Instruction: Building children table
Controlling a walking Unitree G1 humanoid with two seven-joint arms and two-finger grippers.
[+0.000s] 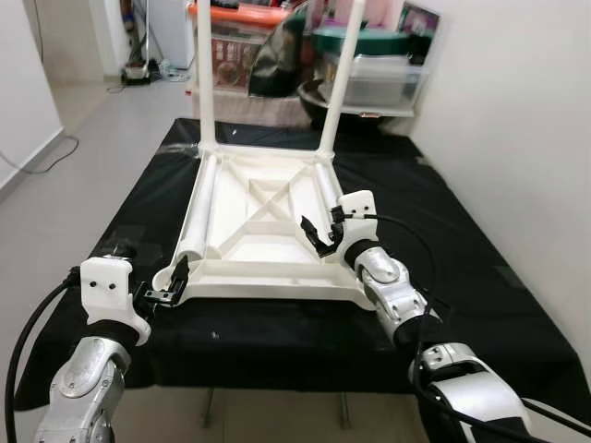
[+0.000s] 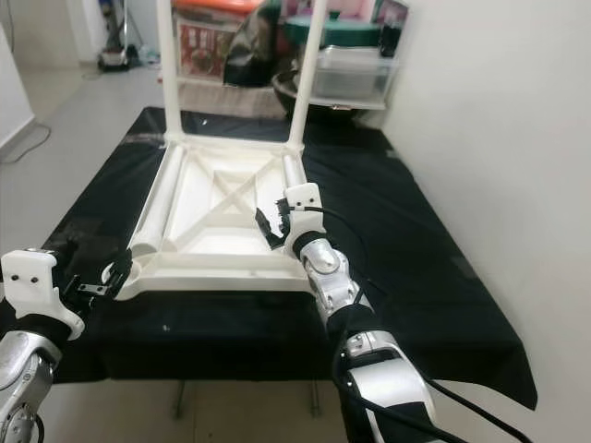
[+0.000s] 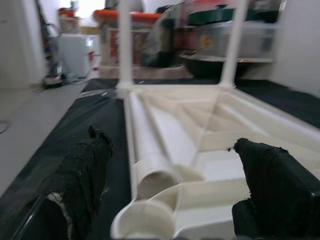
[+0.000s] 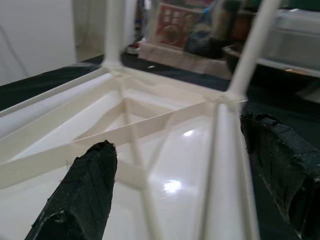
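White plastic fills my working area: the child's tabletop [image 1: 263, 221] lies upside down on the black-covered bench [image 1: 480, 305], its near edge just short of the bench's near edge. Two legs already stand upright in the far corner sockets; two more lie loose inside the frame, one along each side rail.

Nearest me, my left gripper [image 1: 168, 288] sits at the tabletop's near left corner, fingers spread, straddling the empty socket [image 3: 145, 222] and the open end of the left loose leg [image 1: 197, 217]. A little further in, my right gripper [image 1: 319, 238] hovers over the right side rail, fingers apart on either side of the right loose leg [image 4: 225, 165], touching nothing that I can make out.

I judge the job half done, with the third leg not yet in hand. Next I need to close on one lying leg, lift it clear of the frame, tip it upright and seat its end squarely in a near corner socket.

The far legs [image 1: 205, 74] look straight and fully seated.
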